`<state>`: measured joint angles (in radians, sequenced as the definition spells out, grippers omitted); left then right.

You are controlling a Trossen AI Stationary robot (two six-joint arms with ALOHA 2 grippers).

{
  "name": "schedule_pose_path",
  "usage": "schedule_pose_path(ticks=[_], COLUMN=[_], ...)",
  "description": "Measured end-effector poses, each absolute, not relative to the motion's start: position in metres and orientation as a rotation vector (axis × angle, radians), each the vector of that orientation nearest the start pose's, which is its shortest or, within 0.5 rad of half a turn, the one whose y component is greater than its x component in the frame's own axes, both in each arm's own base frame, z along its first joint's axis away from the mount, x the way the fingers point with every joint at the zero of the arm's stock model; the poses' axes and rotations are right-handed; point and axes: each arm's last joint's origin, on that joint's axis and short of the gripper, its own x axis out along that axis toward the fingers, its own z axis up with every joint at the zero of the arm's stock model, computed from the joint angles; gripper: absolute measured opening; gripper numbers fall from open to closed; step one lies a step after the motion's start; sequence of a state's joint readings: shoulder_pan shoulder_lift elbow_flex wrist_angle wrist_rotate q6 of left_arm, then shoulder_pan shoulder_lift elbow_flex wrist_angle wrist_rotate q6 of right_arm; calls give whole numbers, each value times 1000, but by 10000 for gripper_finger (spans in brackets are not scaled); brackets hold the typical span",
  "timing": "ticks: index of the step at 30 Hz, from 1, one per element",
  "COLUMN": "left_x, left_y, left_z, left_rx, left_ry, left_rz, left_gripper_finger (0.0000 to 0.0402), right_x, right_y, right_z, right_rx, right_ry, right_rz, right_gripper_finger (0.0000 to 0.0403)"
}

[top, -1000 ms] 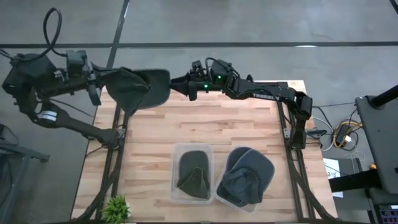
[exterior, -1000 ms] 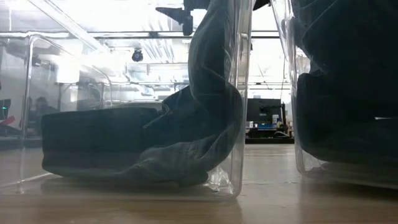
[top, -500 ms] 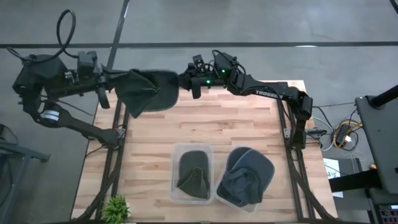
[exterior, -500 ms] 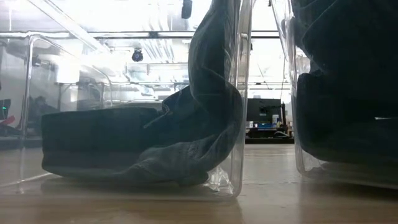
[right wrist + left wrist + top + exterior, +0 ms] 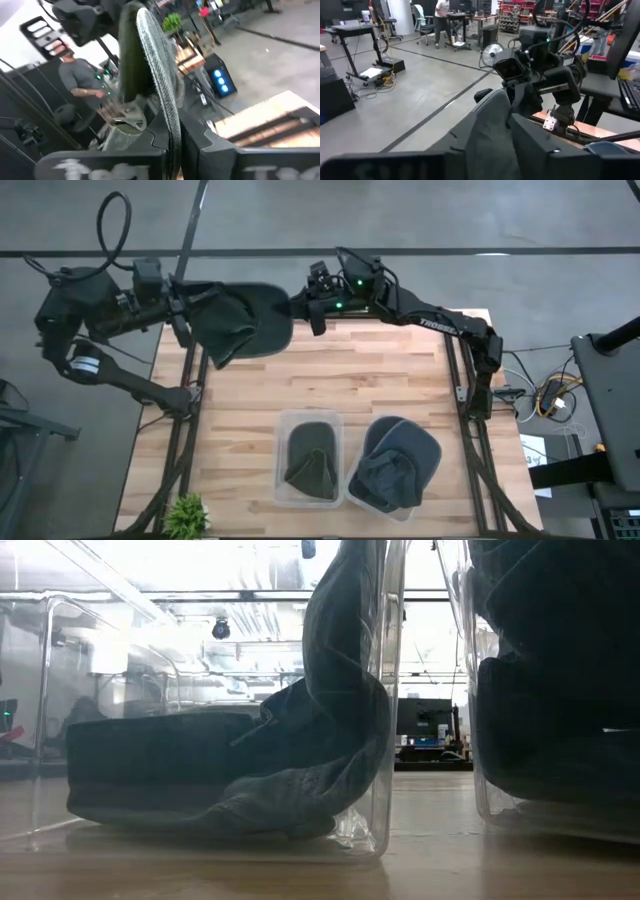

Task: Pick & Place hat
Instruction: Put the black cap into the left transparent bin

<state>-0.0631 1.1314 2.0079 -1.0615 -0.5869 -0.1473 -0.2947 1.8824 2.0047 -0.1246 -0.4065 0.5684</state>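
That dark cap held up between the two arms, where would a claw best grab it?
By the flat brim. The cap hangs over the table's far edge, crown bunched in the left claw, stiff brim pointing at the right claw. Coming in level from the right suits it: the right claw's fingers seem to pinch that thin edge already.

Right hand [image 5: 182, 315] [image 5: 300, 308] clamped, left opening, both raised at table's far edge.
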Motion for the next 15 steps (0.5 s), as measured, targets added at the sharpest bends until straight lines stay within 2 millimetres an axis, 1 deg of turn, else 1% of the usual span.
schedule_pose_path(ticks=[3, 7, 10, 15], left_x=[109, 106, 104, 103], left_y=[10, 10, 10, 11], left_z=[552, 552, 552, 553], left_rx=[-81, -41, -35, -19], left_ry=[139, 153, 148, 147], left_rz=[557, 566, 564, 604], left_gripper_finger=[139, 153, 154, 154], right_x=[409, 394, 380, 356], right_y=[-117, -118, -115, -111], right_z=[449, 460, 468, 478], right_rx=[590, 642, 674, 790], right_ry=[101, 244, 352, 507], right_rz=[98, 146, 242, 436], right_gripper_finger=[10, 10, 10, 9])
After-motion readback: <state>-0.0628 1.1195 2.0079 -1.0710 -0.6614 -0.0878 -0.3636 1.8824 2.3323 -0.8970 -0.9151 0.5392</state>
